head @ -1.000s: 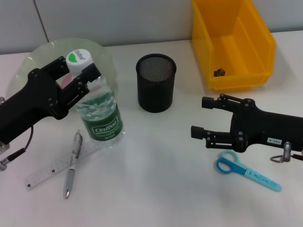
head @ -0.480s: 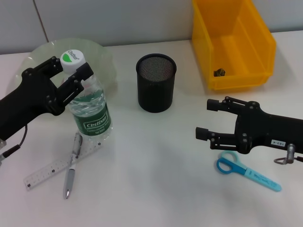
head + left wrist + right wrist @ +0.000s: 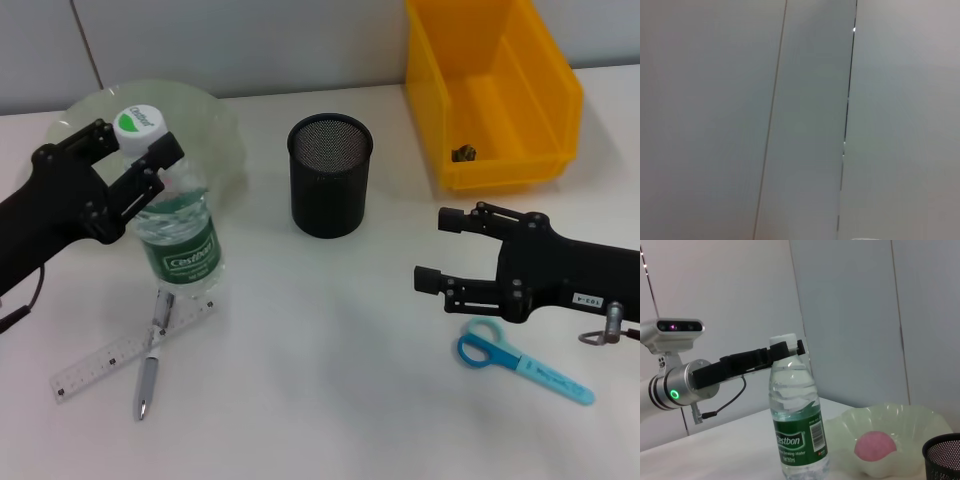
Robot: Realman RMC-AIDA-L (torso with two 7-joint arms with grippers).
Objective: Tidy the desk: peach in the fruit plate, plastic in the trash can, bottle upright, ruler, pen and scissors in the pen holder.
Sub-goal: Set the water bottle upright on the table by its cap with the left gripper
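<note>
The bottle (image 3: 178, 232) is held about upright above the desk (image 3: 320, 400), and my left gripper (image 3: 132, 150) is shut on its neck just under the white cap; the right wrist view shows the same bottle (image 3: 797, 430) and grip. In that view the peach (image 3: 876, 446) lies in the fruit plate (image 3: 912, 417); in the head view it is hidden. The ruler (image 3: 105, 358) and pen (image 3: 150, 368) lie crossed in front of the bottle. My right gripper (image 3: 432, 247) is open just above the scissors (image 3: 520, 362). The pen holder (image 3: 330, 175) stands mid-desk.
The yellow trash can (image 3: 545, 110) stands at the back right with a small dark scrap (image 3: 462, 153) inside. The fruit plate (image 3: 215, 120) sits at the back left behind the bottle. The left wrist view shows only a grey wall.
My left gripper has carried the bottle leftward and turned it straighter. The right arm has shifted slightly right, still open above the scissors.
</note>
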